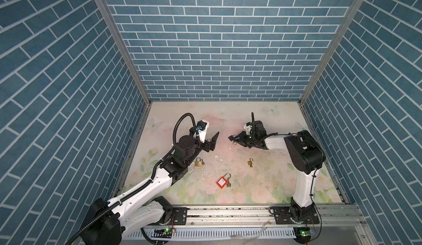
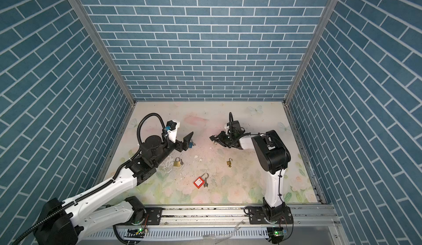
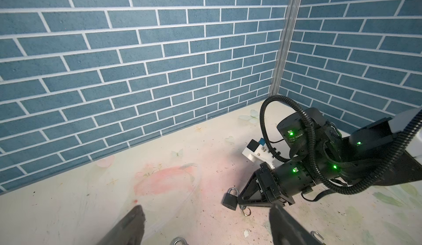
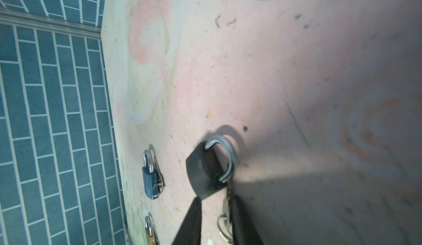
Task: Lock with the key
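Clerk: Entry one, right gripper (image 4: 215, 199)?

Checker: Fingers (image 4: 194, 221) a narrow gap apart. The key (image 4: 227, 200) is between them, close against one finger and clear of the other. The ring (image 4: 222, 228) is farther back between the fingers.

Clerk: Just past the tips?

Checker: Black lock (image 4: 201, 170), shackle (image 4: 231, 155) closed, both legs in the body. The key's end meets the lock beside a shackle leg. I cannot tell whether it sits in a keyhole, or whether the lock lies flat.

Clerk: Location?

Checker: Middle of the desk (image 1: 262, 186), somewhat nearer the back edge. Both top views show it at the gripper's tips.

Clerk: Entry two, left gripper (image 3: 205, 207)?

Checker: Fingers (image 3: 131, 223) spread wide, empty, over the desk's left half and facing the right gripper, well apart from it.

Clerk: Other stock?

Checker: Blue lock (image 2: 190, 144), shackle closed, well below the left gripper's tips. Brass lock (image 1: 198, 163), shackle closed, beside the left arm, toward the left edge. Small brass lock (image 1: 249, 163), shackle open, right of centre. Red lock (image 1: 222, 182), shackle open, nearer the front edge, with a second key (image 1: 229, 185) just beside it.
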Tool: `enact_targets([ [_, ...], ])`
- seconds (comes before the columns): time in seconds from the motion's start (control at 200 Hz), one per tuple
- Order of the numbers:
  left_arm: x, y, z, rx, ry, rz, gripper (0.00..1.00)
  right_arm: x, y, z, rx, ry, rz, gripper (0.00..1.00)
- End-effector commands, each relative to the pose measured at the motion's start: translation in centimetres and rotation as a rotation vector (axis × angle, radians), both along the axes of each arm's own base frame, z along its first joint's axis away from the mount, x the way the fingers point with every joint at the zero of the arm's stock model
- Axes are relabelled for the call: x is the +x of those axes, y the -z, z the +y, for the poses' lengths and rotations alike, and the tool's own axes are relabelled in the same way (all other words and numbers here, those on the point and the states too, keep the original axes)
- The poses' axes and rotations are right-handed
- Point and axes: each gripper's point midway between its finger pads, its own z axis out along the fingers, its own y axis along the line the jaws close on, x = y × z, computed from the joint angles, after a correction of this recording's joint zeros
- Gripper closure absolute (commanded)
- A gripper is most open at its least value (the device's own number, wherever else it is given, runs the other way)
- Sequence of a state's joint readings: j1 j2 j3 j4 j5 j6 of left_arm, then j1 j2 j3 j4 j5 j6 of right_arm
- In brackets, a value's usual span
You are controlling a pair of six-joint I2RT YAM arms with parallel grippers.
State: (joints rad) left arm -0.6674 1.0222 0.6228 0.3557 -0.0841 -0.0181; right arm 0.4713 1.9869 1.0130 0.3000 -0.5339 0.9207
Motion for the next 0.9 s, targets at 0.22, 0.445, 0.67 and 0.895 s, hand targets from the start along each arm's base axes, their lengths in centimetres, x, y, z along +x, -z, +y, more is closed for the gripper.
enact_targets([
  [0.22,1.8,-1.8,8.7,-0.150,-0.491,-0.001,0.14,-1.7,-3.5,-2.4,-0.089,0.018,-0.099,0.41],
  [0.445,0.3,-3.0,6.3,-0.186,-0.281,-0.014,0.14,-5.1,-5.8,-6.6,-0.218,0.057,-0.182,0.36],
  [0.67,-0.9,0.8,5.3,-0.197,-0.414,0.286,0.15,-9.7,-6.5,-11.8,-0.377,0.107,-0.210,0.36],
  [0.895,-5.4,4.9,-2.0,-0.208,-0.427,0.471,0.15,-12.6,-7.4,-15.3,-0.393,0.225,-0.265,0.31],
])
